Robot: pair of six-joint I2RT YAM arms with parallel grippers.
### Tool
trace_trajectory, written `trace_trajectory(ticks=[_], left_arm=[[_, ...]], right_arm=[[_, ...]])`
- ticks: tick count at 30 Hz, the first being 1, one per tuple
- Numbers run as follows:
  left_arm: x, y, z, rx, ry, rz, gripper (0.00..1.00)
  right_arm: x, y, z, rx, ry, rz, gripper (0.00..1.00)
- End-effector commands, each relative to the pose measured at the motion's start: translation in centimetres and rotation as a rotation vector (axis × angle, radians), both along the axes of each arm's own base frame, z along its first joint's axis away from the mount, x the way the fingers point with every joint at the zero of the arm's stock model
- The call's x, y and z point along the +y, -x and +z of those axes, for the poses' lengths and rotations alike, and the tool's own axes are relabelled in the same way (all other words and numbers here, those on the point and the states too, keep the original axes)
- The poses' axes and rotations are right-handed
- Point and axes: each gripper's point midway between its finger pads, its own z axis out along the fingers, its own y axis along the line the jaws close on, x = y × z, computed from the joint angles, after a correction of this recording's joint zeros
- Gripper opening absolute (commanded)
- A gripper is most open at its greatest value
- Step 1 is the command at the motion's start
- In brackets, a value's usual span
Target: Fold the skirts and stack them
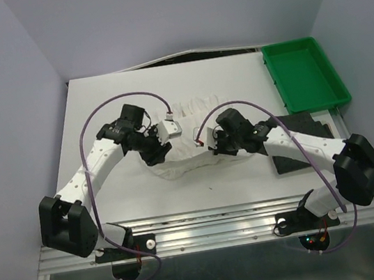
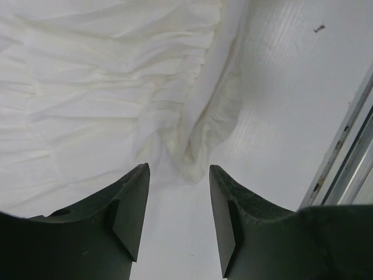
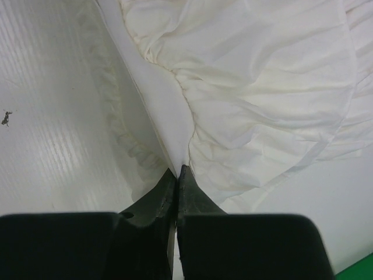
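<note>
A: Entry. Where is the white skirt?

B: Spread, rumpled, on the table between the two grippers. Its gathered edge lies just ahead of the left gripper and runs straight into the tips of the right gripper.

A: Gripper states?

B: Left: jaws standing partly apart, nothing between them, bare table under the gap and cloth just beyond the tips. Right: jaws pressed together, pleats converging on the tips. I judge it has a thin pinch of the skirt's edge.

A: Handling notes?

B: Judged light, soft and limp, with crinkled fabric and a ruffled hem. It will sag and drag rather than keep its shape, and a single-layer pinch may slip out. Not fragile.

A: Best place to grip?

B: The gathered band near each side, where the cloth is bunched and thicker. That means one pinch per gripper, well apart, so the fold lifts evenly. The left needs to reach forward onto the edge just ahead of it.

A: Surroundings?

B: A dark cloth, probably another skirt, lies flat behind and outward of the right gripper, partly under that arm. The green tray is farther out on that side.
</note>
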Motion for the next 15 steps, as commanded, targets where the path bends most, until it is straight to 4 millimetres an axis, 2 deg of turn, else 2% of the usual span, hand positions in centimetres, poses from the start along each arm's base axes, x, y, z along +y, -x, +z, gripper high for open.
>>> trace_trajectory(ticks=[1, 2, 3, 8, 15], left_arm=[[-1.0, 2.0, -1.3, -0.066, -0.053, -0.041, 0.6], [-0.7, 2.2, -2.1, -0.084, -0.083, -0.031, 0.6], [-1.2, 2.5, -2.3, -0.094, -0.084, -0.041, 0.6], [-2.1, 1.3, -2.9, -0.185, -0.083, -0.047, 0.6], [-4.0, 1.0, -4.0, -0.224, -0.07, -0.109, 0.6]], right_arm=[[-0.8, -0.2, 0.0, -0.061, 0.028, 0.01, 0.01], [-0.9, -0.3, -0.3, -0.07, 0.035, 0.01, 0.01], [-1.1, -0.3, -0.7, -0.075, 0.047, 0.02, 0.01], [-1.7, 0.4, -2.1, -0.053, 0.067, 0.019, 0.01], [-2.1, 0.8, -2.9, -0.041, 0.073, 0.011, 0.01]])
